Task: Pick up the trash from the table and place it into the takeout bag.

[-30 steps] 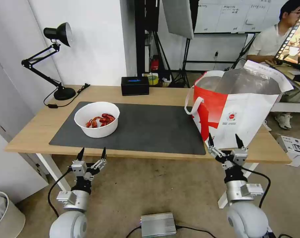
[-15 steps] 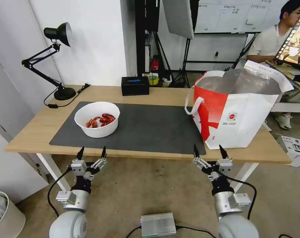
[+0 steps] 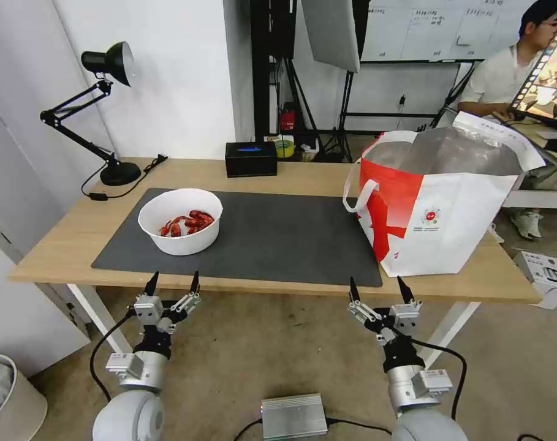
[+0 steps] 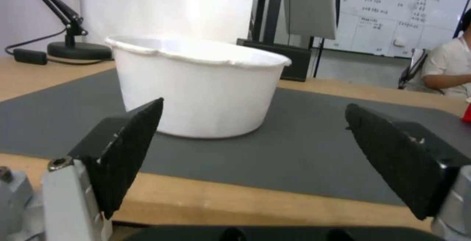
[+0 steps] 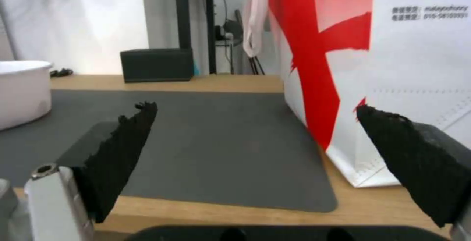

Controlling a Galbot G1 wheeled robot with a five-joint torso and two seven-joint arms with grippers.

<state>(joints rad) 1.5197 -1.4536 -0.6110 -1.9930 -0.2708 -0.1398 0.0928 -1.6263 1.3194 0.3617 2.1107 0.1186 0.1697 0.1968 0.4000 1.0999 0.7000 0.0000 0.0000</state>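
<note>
My left gripper (image 3: pixel 171 282) and right gripper (image 3: pixel 378 286) hang spread and empty just off the light-wood table's (image 3: pixel 64 242) near edge. The white round bowl of red crayfish (image 3: pixel 180 220) sits on the dark grey mat's (image 3: pixel 278 236) left end; the white-and-red foil-lined takeout bag (image 3: pixel 440 205) stands at the table's right end.

1. from the head we look forward and down over the whole table (image 3: pixel 70 242) and both arms
2. our left wrist view sits low at the table's front edge, close to the bowl (image 4: pixel 198 90)
3. our right wrist view sits equally low, near the takeout bag (image 5: pixel 392 68)
4. both wrist views share the mat (image 5: pixel 216 141), the bowl and the black tissue box (image 5: pixel 157 64)
</note>
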